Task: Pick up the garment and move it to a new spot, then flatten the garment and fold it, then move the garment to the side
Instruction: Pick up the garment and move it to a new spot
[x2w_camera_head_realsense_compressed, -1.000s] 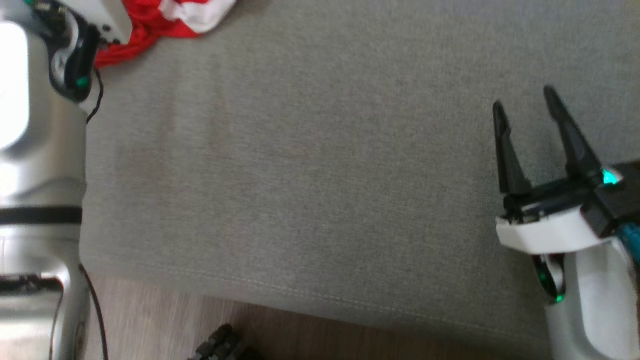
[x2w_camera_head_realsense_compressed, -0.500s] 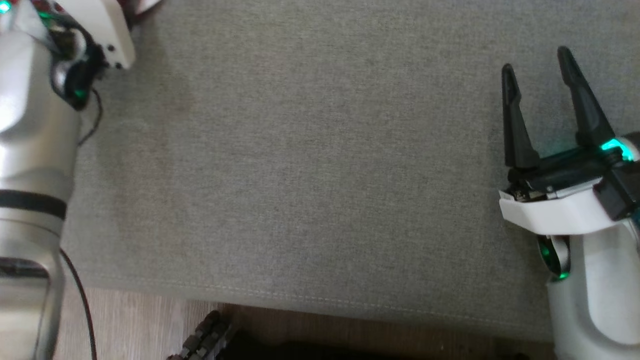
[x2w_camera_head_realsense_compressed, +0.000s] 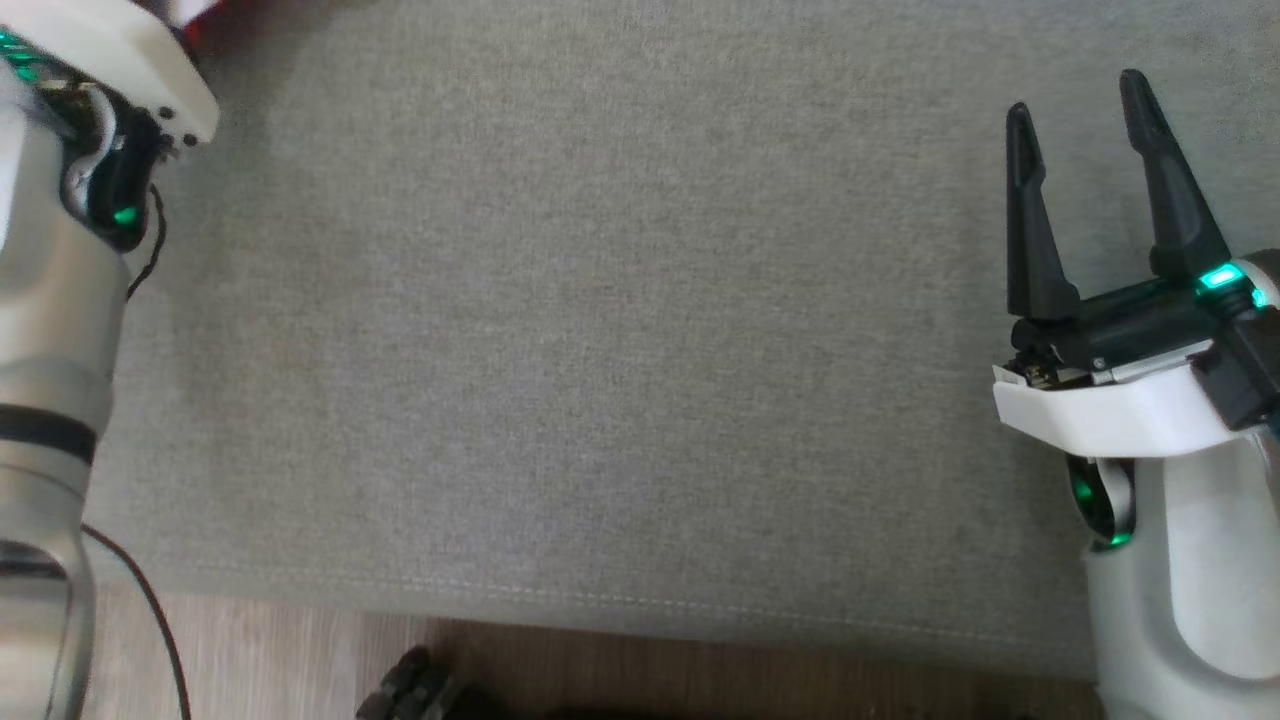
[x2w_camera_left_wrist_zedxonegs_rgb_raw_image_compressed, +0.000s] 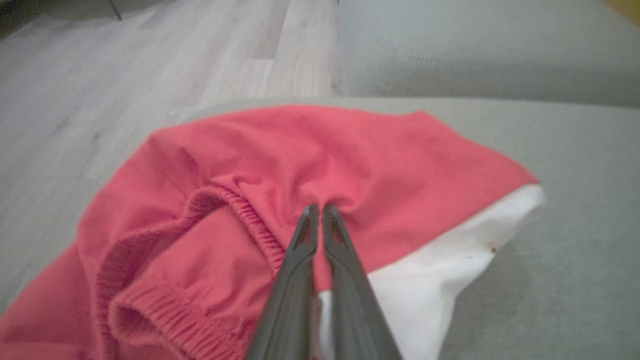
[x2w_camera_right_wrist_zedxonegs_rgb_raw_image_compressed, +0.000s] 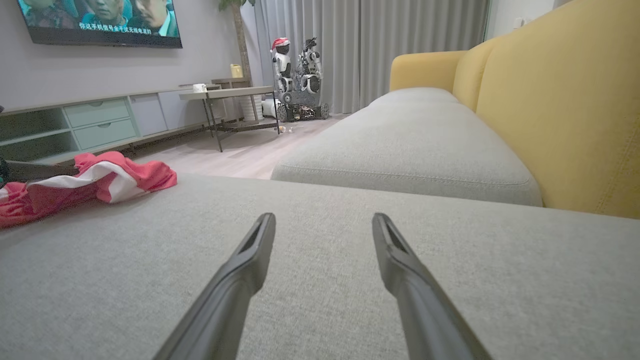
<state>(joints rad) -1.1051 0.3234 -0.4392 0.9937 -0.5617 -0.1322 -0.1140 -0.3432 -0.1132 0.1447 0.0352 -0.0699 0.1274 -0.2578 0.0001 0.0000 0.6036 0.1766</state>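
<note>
The left gripper (x2w_camera_left_wrist_zedxonegs_rgb_raw_image_compressed: 320, 209) has its two dark fingers pressed together, and their tips pinch a puckered fold in the red cloth of the garment (x2w_camera_left_wrist_zedxonegs_rgb_raw_image_compressed: 390, 150). The garment is red with a white panel (x2w_camera_left_wrist_zedxonegs_rgb_raw_image_compressed: 440, 250) and a ribbed elastic hem (x2w_camera_left_wrist_zedxonegs_rgb_raw_image_compressed: 240, 215). It lies crumpled at the far left corner of the grey seat cushion (x2w_camera_head_realsense_compressed: 600, 350), close to the cushion's edge, with the pale wooden floor (x2w_camera_left_wrist_zedxonegs_rgb_raw_image_compressed: 125, 75) beyond it. In the head view the silver left forearm (x2w_camera_head_realsense_compressed: 50, 350) runs up the left side toward that corner, where a sliver of red cloth shows at the top edge. The right gripper (x2w_camera_head_realsense_compressed: 1075, 92) is over the right side of the same cushion, well apart from the garment. Its fingers are spread wide with nothing between them and point toward the far side; whether they touch the fabric cannot be told. Past it lie a second grey seat cushion (x2w_camera_right_wrist_zedxonegs_rgb_raw_image_compressed: 415, 145) and a yellow sofa back (x2w_camera_right_wrist_zedxonegs_rgb_raw_image_compressed: 575, 100) on the right. Across the room are a wall television (x2w_camera_right_wrist_zedxonegs_rgb_raw_image_compressed: 100, 22), a low drawer cabinet (x2w_camera_right_wrist_zedxonegs_rgb_raw_image_compressed: 100, 120), a side table (x2w_camera_right_wrist_zedxonegs_rgb_raw_image_compressed: 225, 94), grey curtains (x2w_camera_right_wrist_zedxonegs_rgb_raw_image_compressed: 375, 45) and a small robot figure in a red hat (x2w_camera_right_wrist_zedxonegs_rgb_raw_image_compressed: 282, 62).
</note>
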